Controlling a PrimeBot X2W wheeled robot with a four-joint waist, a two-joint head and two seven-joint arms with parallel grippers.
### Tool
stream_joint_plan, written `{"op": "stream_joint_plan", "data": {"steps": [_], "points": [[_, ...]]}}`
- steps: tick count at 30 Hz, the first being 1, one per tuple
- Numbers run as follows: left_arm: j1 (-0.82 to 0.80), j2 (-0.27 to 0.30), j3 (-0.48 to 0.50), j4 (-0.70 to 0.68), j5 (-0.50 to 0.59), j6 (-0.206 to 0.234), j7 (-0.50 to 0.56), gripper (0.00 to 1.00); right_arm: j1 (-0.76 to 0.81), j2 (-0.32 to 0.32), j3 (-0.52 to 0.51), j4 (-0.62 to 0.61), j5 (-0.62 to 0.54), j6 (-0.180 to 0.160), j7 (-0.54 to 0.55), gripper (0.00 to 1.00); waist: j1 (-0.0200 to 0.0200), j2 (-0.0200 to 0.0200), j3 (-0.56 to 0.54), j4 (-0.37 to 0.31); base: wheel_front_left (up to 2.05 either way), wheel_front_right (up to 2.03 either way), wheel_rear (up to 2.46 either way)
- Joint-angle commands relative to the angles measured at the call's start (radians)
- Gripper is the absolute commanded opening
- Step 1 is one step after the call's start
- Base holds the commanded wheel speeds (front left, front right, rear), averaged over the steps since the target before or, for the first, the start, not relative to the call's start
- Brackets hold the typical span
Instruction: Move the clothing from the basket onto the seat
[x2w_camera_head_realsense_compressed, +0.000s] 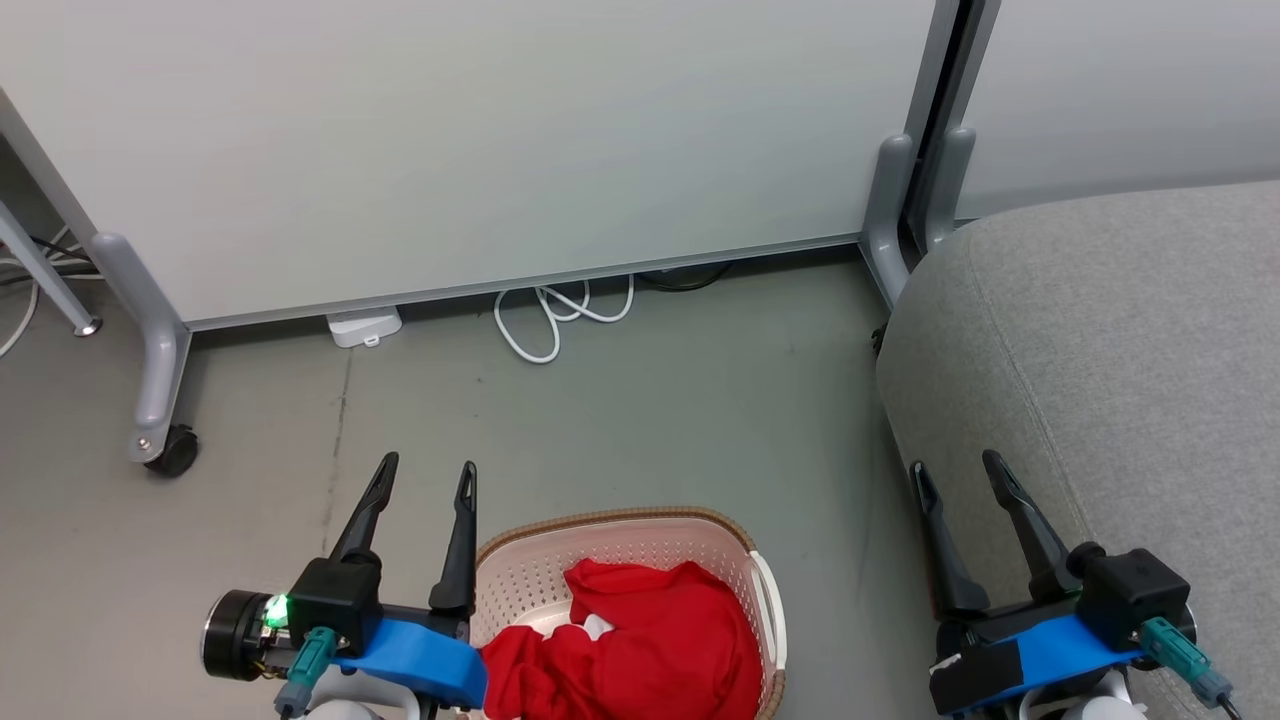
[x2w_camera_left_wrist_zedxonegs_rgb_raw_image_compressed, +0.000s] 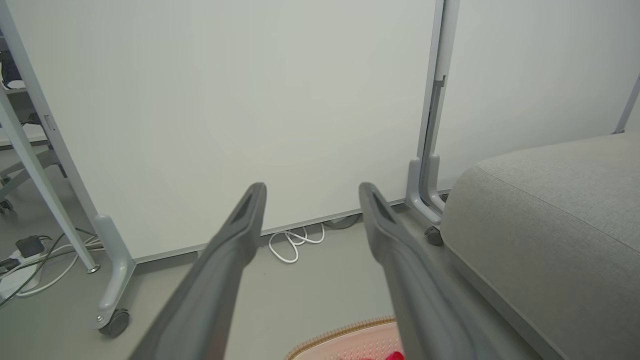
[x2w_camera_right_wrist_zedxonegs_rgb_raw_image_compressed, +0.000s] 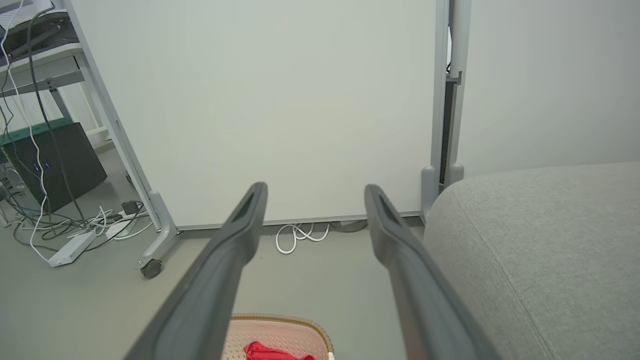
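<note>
The white panel (x2w_camera_head_realsense_compressed: 480, 150) stood upright well ahead of both pincers, past their tips, closing off the floor. The grey seat (x2w_camera_head_realsense_compressed: 1120, 340) rose just to the right of the right pincer (x2w_camera_head_realsense_compressed: 955, 462), its rounded edge running beside that pincer's outer finger. Being so near, it looked an easy drop-off for that arm. The basket (x2w_camera_head_realsense_compressed: 640, 545) sat on the floor between the two pincers, its rim just right of and below the left pincer (x2w_camera_head_realsense_compressed: 428, 462), well left of the right one. The red clothing (x2w_camera_head_realsense_compressed: 650, 640) lay heaped inside the basket, lower than both pincers and touched by neither. Both pincers hung spread apart and empty, pointing forward rather than down, so I judged the reach into the basket not yet begun. A white cable (x2w_camera_head_realsense_compressed: 560, 315) lay coiled at the panel's foot, ahead of the left pincer
</note>
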Motion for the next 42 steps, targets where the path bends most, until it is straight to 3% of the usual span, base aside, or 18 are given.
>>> {"op": "stream_joint_plan", "data": {"steps": [1,10,18,33,42], "points": [[-0.009,-0.001,0.003,0.004,0.009,-0.003,-0.005,1.00,-0.004,-0.005,0.000,-0.001,0.002,0.000,-0.004,1.00,0.0000,0.0000,0.002,0.000,0.00,0.00,0.00],[-0.107,0.022,-0.063,0.078,0.024,-0.021,-0.005,1.00,-0.050,-0.005,0.007,-0.031,-0.006,0.000,-0.004,1.00,0.0000,0.0000,0.065,-0.019,0.00,0.00,0.00],[-0.266,0.081,-0.168,0.203,0.022,-0.024,-0.005,1.00,-0.139,-0.005,0.018,-0.085,-0.010,0.000,-0.004,1.00,0.0000,0.0000,0.211,-0.090,0.00,0.00,0.00],[-0.598,0.229,-0.559,0.492,-0.075,-0.024,-0.005,1.00,-0.319,-0.004,0.027,-0.167,0.025,0.000,-0.002,1.00,0.0000,0.0000,0.529,-0.206,0.00,0.00,0.00],[-0.747,0.260,-0.826,0.673,-0.145,-0.024,-0.002,1.00,-0.407,-0.004,0.036,-0.212,0.037,0.000,-0.002,1.00,0.0000,0.0000,0.685,-0.241,0.00,0.00,0.00]]}}
